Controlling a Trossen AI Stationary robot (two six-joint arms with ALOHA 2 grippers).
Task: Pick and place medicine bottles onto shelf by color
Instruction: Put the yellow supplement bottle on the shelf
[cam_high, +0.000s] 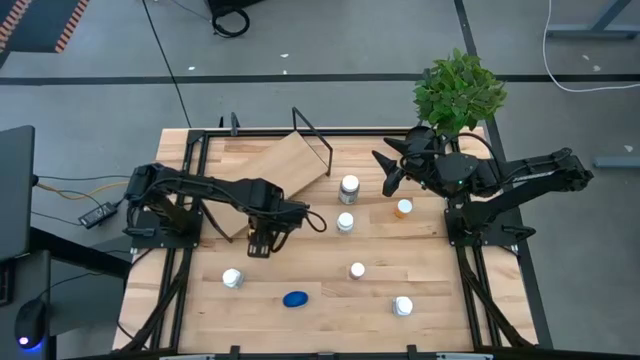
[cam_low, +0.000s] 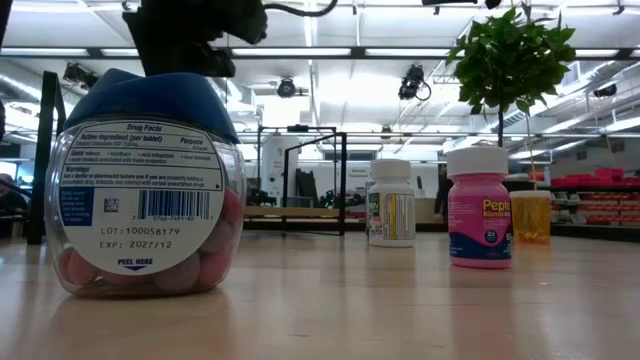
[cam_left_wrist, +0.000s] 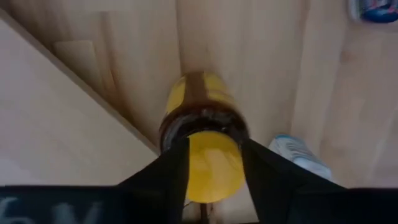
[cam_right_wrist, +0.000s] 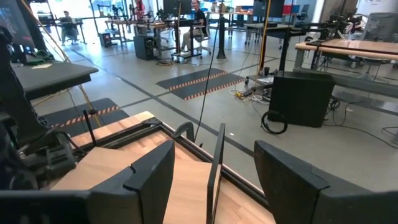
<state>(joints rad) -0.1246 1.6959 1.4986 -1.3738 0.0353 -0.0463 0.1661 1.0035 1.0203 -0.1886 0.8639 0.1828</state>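
My left gripper (cam_left_wrist: 211, 177) is shut on the amber, yellow-capped bottle (cam_left_wrist: 200, 102), just off the near edge of the shelf (cam_high: 285, 165), a tilted light-wood board with a black wire frame. In the high view this gripper (cam_high: 264, 240) hides the bottle. My right gripper (cam_high: 390, 168) is open over the table's far right, past a white-capped bottle (cam_high: 349, 187) and the orange bottle (cam_high: 403, 208). More white-capped bottles (cam_high: 345, 222) (cam_high: 357, 270) (cam_high: 232, 278) (cam_high: 403, 306) and the blue bottle (cam_high: 295, 298) stand on the table. My left gripper pinches the amber bottle's yellow cap (cam_left_wrist: 211, 155) between its two fingers (cam_left_wrist: 168, 171), one on each side. The fingers come from above, pointing down along the bottle. The bottle's body points away below them. I cannot tell whether its base is on the table.
A potted plant (cam_high: 458, 92) stands at the far right corner beside my right arm. In the low view the blue bottle (cam_low: 145, 190) fills the near left, with a white bottle (cam_low: 392, 203), a pink one (cam_low: 480, 207) and the orange one (cam_low: 530, 215) farther back.
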